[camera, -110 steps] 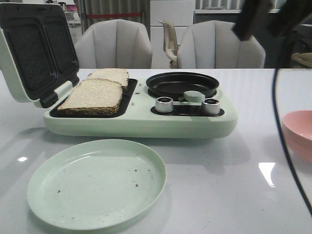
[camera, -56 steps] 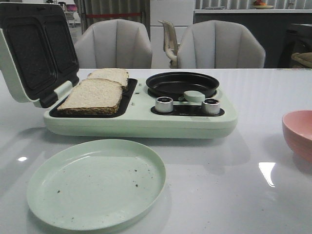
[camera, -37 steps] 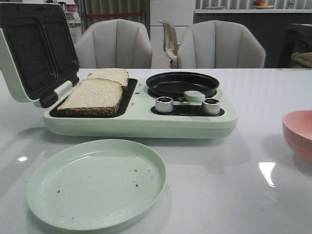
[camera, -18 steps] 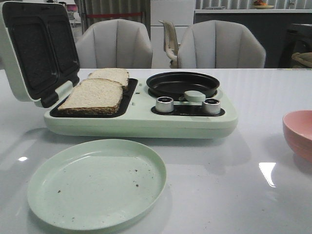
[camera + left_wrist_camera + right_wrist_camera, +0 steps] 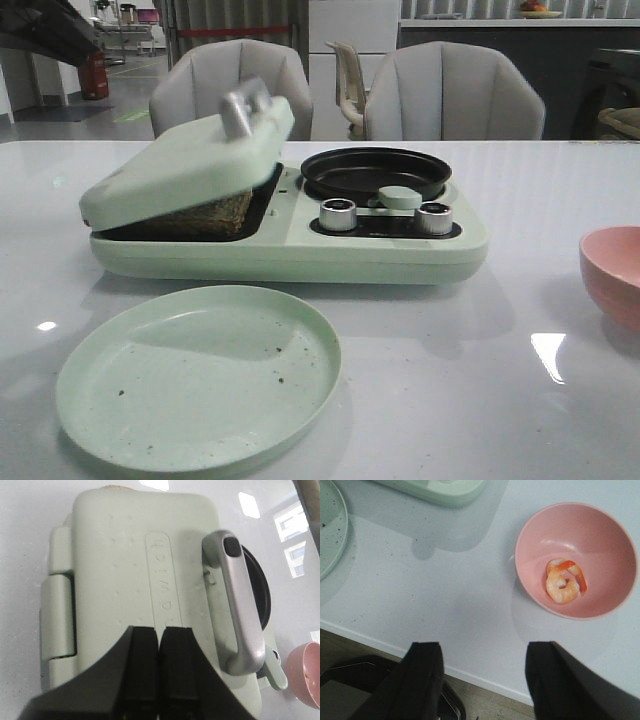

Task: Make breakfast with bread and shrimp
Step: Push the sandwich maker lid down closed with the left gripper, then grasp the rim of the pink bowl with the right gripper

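The bread [image 5: 214, 214] lies in the sandwich maker, and only a brown crust edge shows under the green lid [image 5: 180, 160], which is tilted low over it. In the left wrist view my left gripper [image 5: 161, 632] is over the lid's top [image 5: 130, 555], beside its silver handle [image 5: 241, 605], fingers nearly shut with nothing between them. Two curled pink-orange shrimp [image 5: 564, 582] lie in the pink bowl [image 5: 600, 535]. My right gripper [image 5: 482, 652] stands open above the table's near edge, short of the bowl.
A black round pan [image 5: 375, 172] and two silver knobs [image 5: 338, 214] fill the appliance's right half. An empty green plate [image 5: 200, 375] lies in front of it. The pink bowl [image 5: 612, 275] stands at the right edge. Two chairs stand behind the table.
The lid has swung down from upright to almost flat over the bread, hiding most of both slices. My left arm has come into view at the top left.
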Controlling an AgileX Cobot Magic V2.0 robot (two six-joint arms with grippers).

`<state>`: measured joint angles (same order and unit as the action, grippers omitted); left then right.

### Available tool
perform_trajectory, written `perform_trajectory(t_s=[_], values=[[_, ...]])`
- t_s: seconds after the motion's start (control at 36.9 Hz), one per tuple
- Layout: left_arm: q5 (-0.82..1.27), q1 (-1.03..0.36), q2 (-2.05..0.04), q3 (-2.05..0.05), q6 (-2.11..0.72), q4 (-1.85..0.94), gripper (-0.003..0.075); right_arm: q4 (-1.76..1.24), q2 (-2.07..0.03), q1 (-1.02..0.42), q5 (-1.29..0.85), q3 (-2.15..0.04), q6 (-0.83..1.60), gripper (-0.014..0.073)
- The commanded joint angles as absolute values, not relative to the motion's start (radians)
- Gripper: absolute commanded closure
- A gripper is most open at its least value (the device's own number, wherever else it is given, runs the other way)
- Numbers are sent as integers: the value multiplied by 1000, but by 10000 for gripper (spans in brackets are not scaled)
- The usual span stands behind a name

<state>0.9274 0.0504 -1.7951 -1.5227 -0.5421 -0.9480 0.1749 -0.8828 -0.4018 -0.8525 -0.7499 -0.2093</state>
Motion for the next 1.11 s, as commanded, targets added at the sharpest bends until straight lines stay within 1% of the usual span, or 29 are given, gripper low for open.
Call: perform_trajectory(t_s=[0.0,0.11,0.22,0.38,0.49,0.65,0.71,0.92,1.08], values=[[927,26,-1743,-1559,-563,-1008,619,196,-871,-397,-808,-774,-212,111],[958,-19,-1726,-1559,-572,-960,619,196,-871,-397,-808,-774,-212,111],[950,-99,-1668,-1547,-572,-840,619,196,-871,-397,-808,-774,-212,111],[935,-251,-1548,-1497,-572,-712,619,196,-871,-397,-808,-774,-212,111],[913,-366,-1455,-1426,-560,-589,619,196,-871,-397,-808,-774,-212,111],[815,-493,-1285,-1265,-305,-313,619,196,-871,-397,-808,-774,-212,111],[802,-515,-1218,-1206,-256,-269,619,196,-871,-397,-808,-774,-212,111],[800,-522,-977,-992,-249,-272,619,196,-871,-397,-808,-774,-212,111],[757,-522,-874,-923,-249,-272,619,196,-871,-397,-790,-774,-212,111]])
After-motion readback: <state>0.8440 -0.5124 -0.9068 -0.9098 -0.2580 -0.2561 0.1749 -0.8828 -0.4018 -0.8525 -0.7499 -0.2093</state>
